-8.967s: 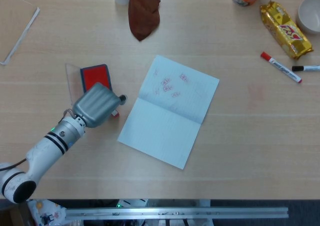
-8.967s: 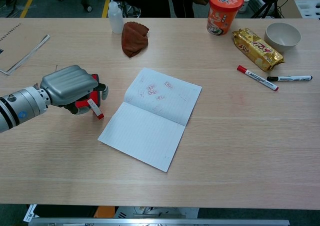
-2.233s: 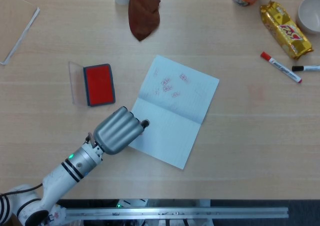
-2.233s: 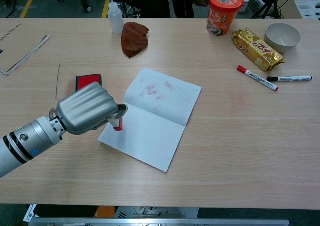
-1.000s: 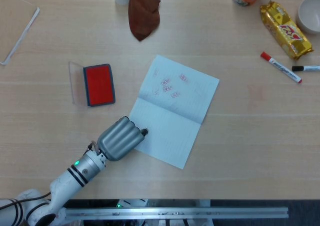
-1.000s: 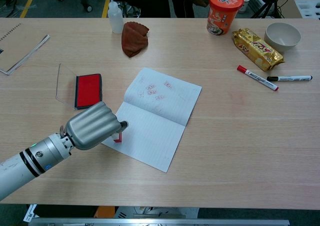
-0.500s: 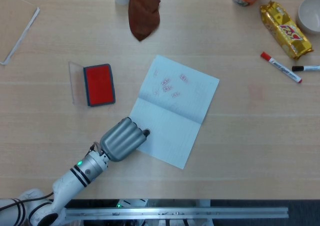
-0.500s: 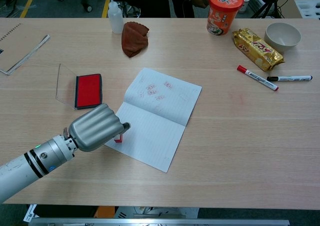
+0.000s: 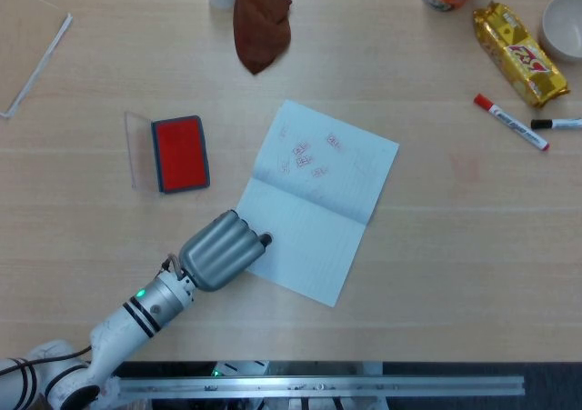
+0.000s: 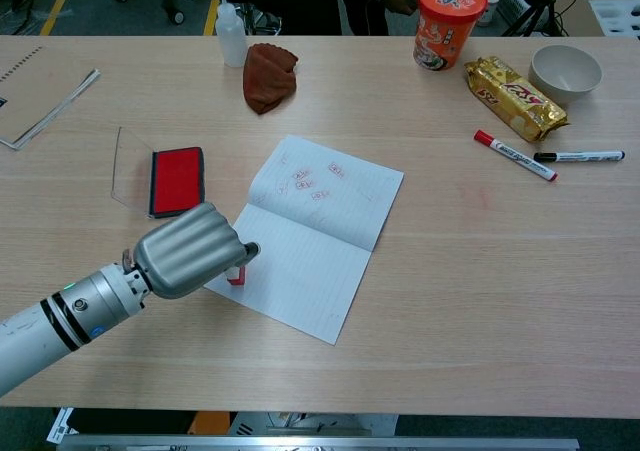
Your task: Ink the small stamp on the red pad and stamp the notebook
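My left hand (image 9: 216, 251) (image 10: 190, 250) grips the small red stamp (image 10: 236, 276) and holds it upright, its base down on the near left corner of the open notebook (image 9: 309, 201) (image 10: 310, 226). In the head view the hand hides the stamp. Several red stamp marks (image 9: 307, 155) (image 10: 308, 182) show on the notebook's far page. The red ink pad (image 9: 179, 152) (image 10: 177, 179) lies open to the left of the notebook, its clear lid (image 10: 130, 164) folded back. My right hand is in neither view.
A brown cloth (image 9: 261, 24) (image 10: 268, 75) and a squeeze bottle (image 10: 229, 33) lie at the back. At the right are an orange cup (image 10: 446, 21), a gold snack pack (image 10: 512, 94), a white bowl (image 10: 565, 69) and two markers (image 10: 514, 154). Papers (image 10: 40, 96) sit far left.
Earlier the hand held the stamp beside the ink pad, then carried it right and nearer to the notebook's near left corner. Over the last second it has barely shifted.
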Controlling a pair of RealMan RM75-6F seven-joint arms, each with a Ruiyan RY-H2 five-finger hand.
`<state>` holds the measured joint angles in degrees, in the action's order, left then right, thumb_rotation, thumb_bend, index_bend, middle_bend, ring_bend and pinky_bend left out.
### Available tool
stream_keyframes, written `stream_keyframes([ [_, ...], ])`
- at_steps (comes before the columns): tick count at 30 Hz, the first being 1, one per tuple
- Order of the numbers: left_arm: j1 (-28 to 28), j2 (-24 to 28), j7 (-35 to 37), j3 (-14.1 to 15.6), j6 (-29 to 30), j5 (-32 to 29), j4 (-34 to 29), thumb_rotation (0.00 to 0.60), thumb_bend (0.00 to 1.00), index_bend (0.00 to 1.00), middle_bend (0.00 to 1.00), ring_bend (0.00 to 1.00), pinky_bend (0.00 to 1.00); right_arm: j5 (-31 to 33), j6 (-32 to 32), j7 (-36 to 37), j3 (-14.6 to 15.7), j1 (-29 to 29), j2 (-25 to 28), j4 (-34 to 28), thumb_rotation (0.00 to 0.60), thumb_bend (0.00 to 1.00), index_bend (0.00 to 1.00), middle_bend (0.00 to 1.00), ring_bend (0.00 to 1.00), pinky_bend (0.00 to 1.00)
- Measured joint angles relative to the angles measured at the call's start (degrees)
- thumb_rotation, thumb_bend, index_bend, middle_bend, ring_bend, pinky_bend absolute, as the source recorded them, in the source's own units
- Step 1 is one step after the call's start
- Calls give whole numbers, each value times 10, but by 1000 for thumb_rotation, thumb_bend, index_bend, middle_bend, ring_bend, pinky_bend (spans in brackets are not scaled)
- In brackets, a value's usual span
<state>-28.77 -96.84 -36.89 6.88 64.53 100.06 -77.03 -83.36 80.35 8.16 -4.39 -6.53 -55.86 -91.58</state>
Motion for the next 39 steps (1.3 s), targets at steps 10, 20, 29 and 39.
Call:
stream_keyframes([
  [10,-11,72,21,-27,31,8,-63,600,380,587,986,994,1000,-3,-3,1,-1,-3,-4,1,600,369,260,393,311,412],
  [20,-3,67,54,-23,30,-6,-6,600,380,571,983,992,1000,-3,-4,-3,-1,-3,-3,-3,600,369,260,393,311,412],
  [29,10,42,82,-14,24,-21,67,600,379,564,982,991,1000,-3,-5,-11,-1,-4,-1,-11,600,369,260,393,311,412],
  [39,15,32,88,-13,21,-28,90,600,379,523,982,990,1000,-1,-6,-17,-1,-5,1,-17,600,369,260,393,313,412],
])
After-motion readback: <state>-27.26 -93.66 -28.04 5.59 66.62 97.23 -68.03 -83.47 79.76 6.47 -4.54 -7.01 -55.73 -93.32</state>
